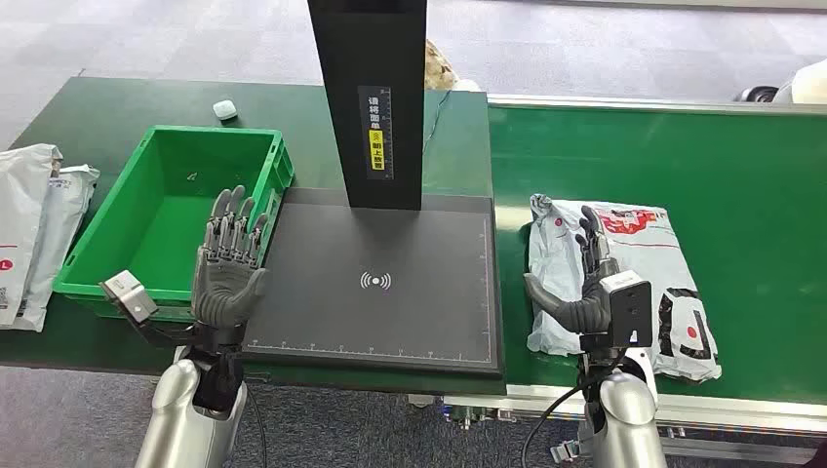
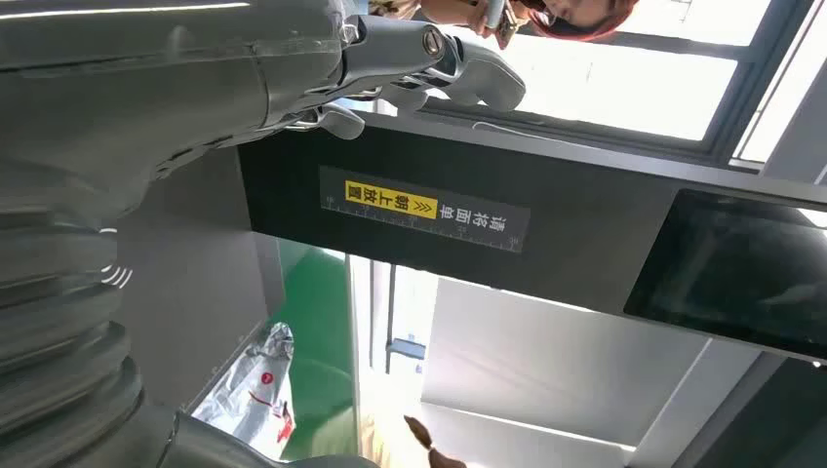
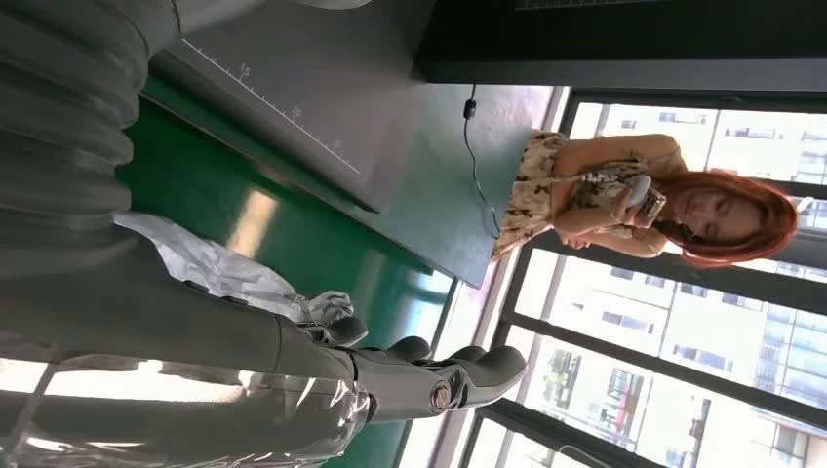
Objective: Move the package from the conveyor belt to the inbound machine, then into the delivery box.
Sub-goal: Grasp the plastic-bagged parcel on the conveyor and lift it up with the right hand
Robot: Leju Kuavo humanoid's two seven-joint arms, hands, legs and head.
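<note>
The right robot hand [image 1: 589, 283] hides part of the package [image 1: 644, 283]; white bags [image 1: 34, 229] are cut off at left.

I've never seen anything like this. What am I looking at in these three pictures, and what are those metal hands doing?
These are three cameras on one humanoid robot. The wide picture is from its head, looking down at its own two silver arms. The other two come from cameras at its wrists, and they are turned at odd angles.

The left hand is raised with its fingers spread, holding nothing, near the green delivery box. The right hand is over a grey plastic package lying on the green conveyor belt; I cannot tell whether it grips it yet.

Between them is the inbound machine, a dark flat pad with a black post. More packages lie to the far left, beyond the box. A person stands beyond the table by the windows.
</note>
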